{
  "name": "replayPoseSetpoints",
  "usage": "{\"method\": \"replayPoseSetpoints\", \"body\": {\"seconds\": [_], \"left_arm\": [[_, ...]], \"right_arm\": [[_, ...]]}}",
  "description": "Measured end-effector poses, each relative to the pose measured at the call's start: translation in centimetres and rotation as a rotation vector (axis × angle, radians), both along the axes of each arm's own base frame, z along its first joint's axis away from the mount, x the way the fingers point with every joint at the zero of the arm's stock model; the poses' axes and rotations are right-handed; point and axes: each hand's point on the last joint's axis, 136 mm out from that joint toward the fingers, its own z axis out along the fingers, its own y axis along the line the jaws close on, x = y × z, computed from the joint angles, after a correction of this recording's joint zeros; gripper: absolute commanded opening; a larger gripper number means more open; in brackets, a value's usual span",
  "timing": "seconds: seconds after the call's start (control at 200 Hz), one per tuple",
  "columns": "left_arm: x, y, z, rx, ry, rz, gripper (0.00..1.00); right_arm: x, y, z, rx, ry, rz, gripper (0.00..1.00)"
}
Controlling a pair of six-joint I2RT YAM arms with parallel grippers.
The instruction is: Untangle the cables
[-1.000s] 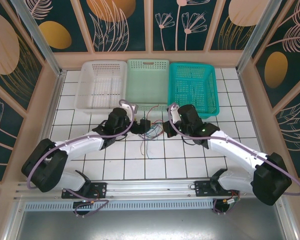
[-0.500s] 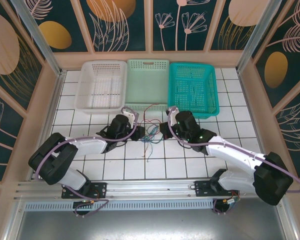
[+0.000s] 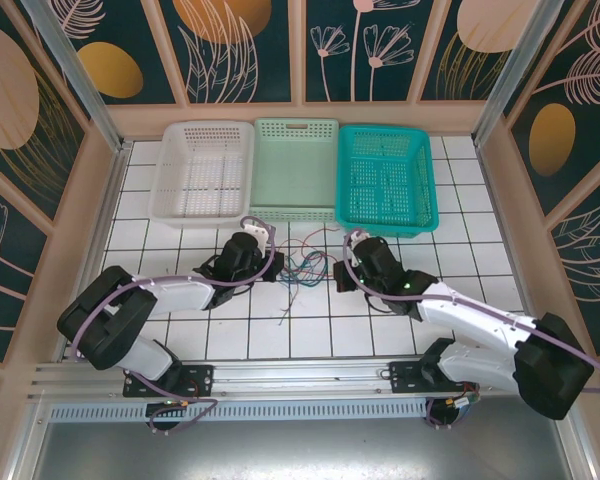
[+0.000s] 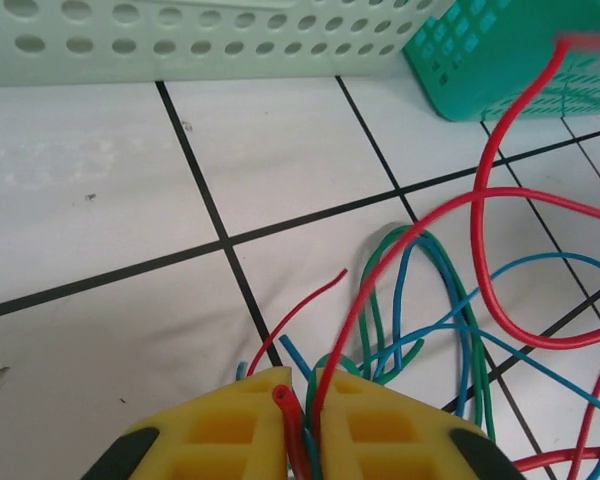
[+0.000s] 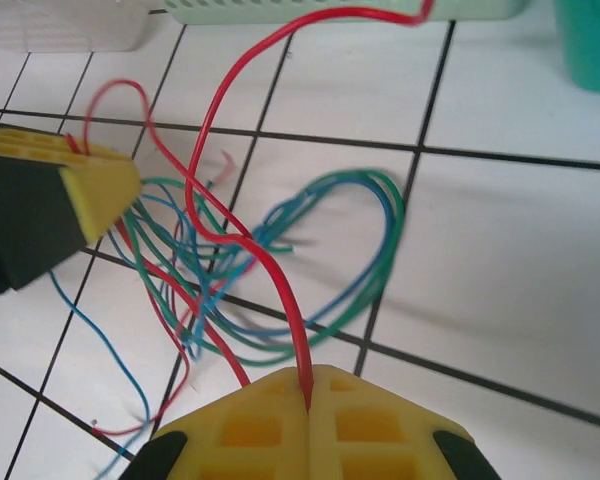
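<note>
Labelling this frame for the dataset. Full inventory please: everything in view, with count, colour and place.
white basket: one, white, far left of the table
mint basket: one, pale green, far centre, between the other two
teal basket: one, teal, far right
cables: several thin strands, red, blue and green, tangled on the tiles between the grippers
table: one, white tiles with dark grout
wall panels: dark with a floral print, around the table
left arm: one, white and black, reaching in from the near left
right arm: one, white and black, from the near right
left gripper: yellow pads, shut on the cables
right gripper: yellow pads, shut on a red strand
</note>
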Motion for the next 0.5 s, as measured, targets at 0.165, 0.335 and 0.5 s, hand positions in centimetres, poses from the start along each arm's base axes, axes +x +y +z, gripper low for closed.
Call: {"method": "replayPoseSetpoints", "body": {"seconds": [0.165,0.335,0.5], "left_arm": [[-0.3,-0.5,0.9,-0.015,-0.019,-0.013,0.13],[-0.2,-0.6,1.8,-0.044,-0.033,-0.004,0.15],[-0.4,0.2,2.1,-0.092,-0.028,0.047,0.17]], "right_arm": [[-0.8,-1.0,0.4,0.060,0.002,-0.048,0.00],[-1.1,-1.7,-0.4,0.073,0.032,-0.104,0.00],[-1.5,-1.7,-1.2,0.081,0.047,-0.103,0.00]]}}
